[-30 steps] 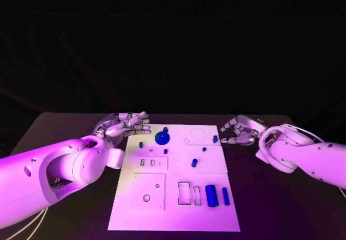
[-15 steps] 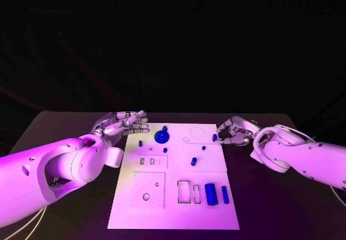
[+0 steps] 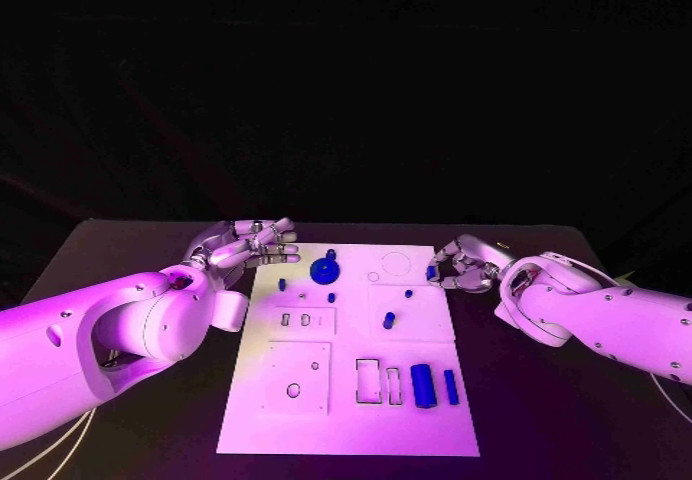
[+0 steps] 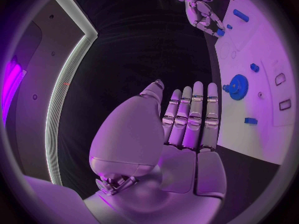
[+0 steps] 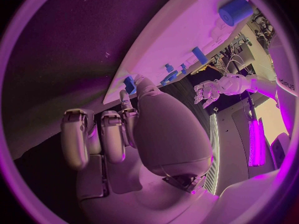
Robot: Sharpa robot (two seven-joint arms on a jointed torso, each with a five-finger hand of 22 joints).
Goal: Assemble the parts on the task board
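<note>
Head view: the right hand (image 3: 464, 265) has its fingers bunched at the far right edge of the white rectangular task board (image 3: 346, 420), touching or pinching a small blue peg (image 3: 431, 272) that stands there. The right wrist view shows thumb and a fingertip meeting at that peg (image 5: 129, 83), but I cannot tell whether it is truly gripped.

The step in hand looks like picking this peg. To do it well the pinch should close squarely on its sides and lift straight up — a slanted pull could jam it or tip it off the board's edge.

The left hand (image 3: 242, 246) hovers at the board's far left corner, fingers straight, close together and holding nothing, as the left wrist view confirms (image 4: 187, 124).

Counted on the board: one blue toothed gear (image 3: 326, 269) at the far middle; about six small blue pegs and blocks scattered across the far half; two blue bars (image 3: 423, 387) at the near right, one wide and one thin — beside two empty rectangular slots (image 3: 368, 381).
</note>
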